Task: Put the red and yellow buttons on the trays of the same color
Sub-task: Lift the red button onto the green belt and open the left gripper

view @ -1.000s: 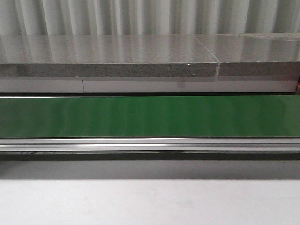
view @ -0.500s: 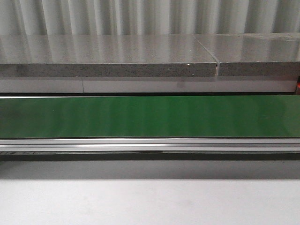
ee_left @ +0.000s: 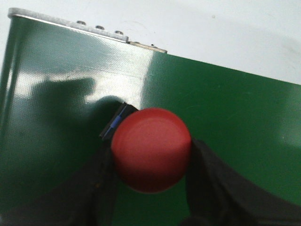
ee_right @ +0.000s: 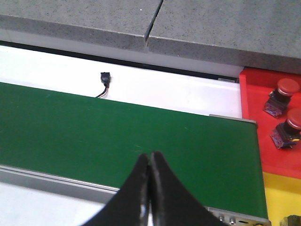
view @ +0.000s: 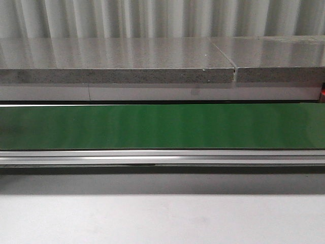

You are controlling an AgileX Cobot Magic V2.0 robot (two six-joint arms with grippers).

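Note:
In the left wrist view a red button (ee_left: 151,148) with a dark base is held between the black fingers of my left gripper (ee_left: 151,157), just above the green belt (ee_left: 235,108). My right gripper (ee_right: 150,155) is shut with nothing in it, over the belt's near edge. Beyond the belt's end lies the red tray (ee_right: 254,117), with two red buttons (ee_right: 281,92) (ee_right: 290,126) in it. The yellow tray (ee_right: 277,197) adjoins it; a dark object shows at its corner, too cut off to identify. The front view shows only the bare belt (view: 162,127), no gripper, no button.
A grey stone ledge (view: 117,61) runs behind the belt. An aluminium rail (view: 162,156) borders the belt's near side, with white tabletop (view: 162,218) in front. A small black connector with a wire (ee_right: 104,77) lies on the white strip behind the belt.

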